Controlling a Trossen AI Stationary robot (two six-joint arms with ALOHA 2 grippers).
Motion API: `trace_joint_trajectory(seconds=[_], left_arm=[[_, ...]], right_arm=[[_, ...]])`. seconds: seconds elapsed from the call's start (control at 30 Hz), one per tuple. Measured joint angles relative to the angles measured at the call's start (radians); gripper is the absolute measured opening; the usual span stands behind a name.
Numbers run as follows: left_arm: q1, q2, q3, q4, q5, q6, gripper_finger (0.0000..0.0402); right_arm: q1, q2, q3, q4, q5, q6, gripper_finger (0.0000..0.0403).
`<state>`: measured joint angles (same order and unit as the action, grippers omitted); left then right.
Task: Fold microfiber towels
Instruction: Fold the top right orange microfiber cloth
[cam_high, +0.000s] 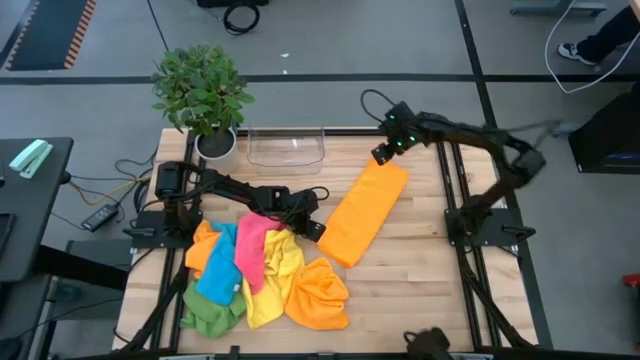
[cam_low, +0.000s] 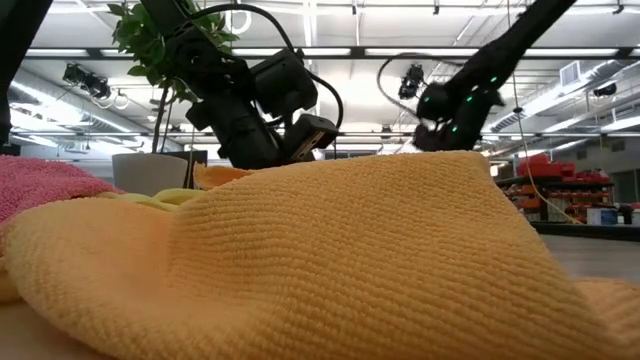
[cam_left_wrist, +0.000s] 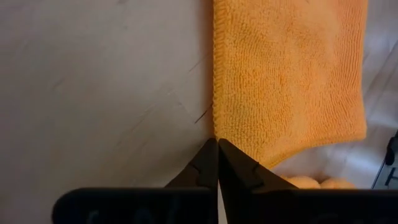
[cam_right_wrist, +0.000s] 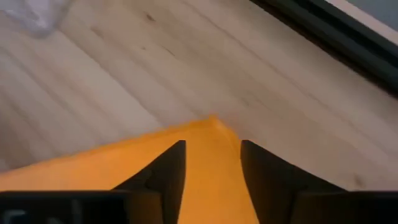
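Orange folded towel (cam_high: 366, 212) lies diagonally mid-table, the loose towel pile (cam_high: 262, 280) at its seven o'clock. Left gripper (cam_high: 316, 231), fingers pressed together, sits at its eight-o'clock edge holding the towel; right gripper (cam_high: 381, 156) hovers spread apart over its one-o'clock corner.

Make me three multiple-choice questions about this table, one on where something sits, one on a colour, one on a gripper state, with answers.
1. Where is the potted plant?
A. at the table's far left corner, beside the clear plastic tray
B. on the towel pile
C. at the near right corner

2. What colour is the folded towel lying apart from the towel pile?
A. blue
B. orange
C. green

3. How do the right gripper's fingers stand?
A. shut on the tray
B. shut on the plant
C. open over the folded towel's corner

Answers: 1 A, the high view shows it beside the tray. 2 B, it is orange in every view. 3 C, the right wrist view shows towel between the parted fingers.
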<state>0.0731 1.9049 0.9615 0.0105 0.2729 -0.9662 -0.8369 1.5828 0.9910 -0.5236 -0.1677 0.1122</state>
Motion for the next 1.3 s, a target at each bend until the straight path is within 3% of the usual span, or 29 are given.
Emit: trace_joint_trajectory(seconds=[0.2,0.43,0.63,1.0,1.3], left_arm=[[0.000,0.000,0.000,0.000,-0.003,-0.044,0.0013],[0.001,0.000,0.000,0.000,-0.005,-0.045,0.0006],[0.002,0.000,0.001,0.000,-0.007,-0.044,0.0011],[0.002,0.000,0.001,-0.001,-0.007,-0.034,0.0008],[0.002,0.000,0.001,-0.001,-0.007,-0.023,0.0014]], right_arm=[[-0.019,0.167,0.140,-0.108,0.000,-0.109,0.0190],[-0.009,0.225,0.166,-0.116,0.001,-0.166,0.0180],[0.015,0.256,0.166,-0.105,0.003,-0.191,0.0147],[0.017,0.224,0.166,-0.088,0.028,-0.206,0.0043],[0.017,0.224,0.165,-0.088,0.012,-0.226,0.0045]])
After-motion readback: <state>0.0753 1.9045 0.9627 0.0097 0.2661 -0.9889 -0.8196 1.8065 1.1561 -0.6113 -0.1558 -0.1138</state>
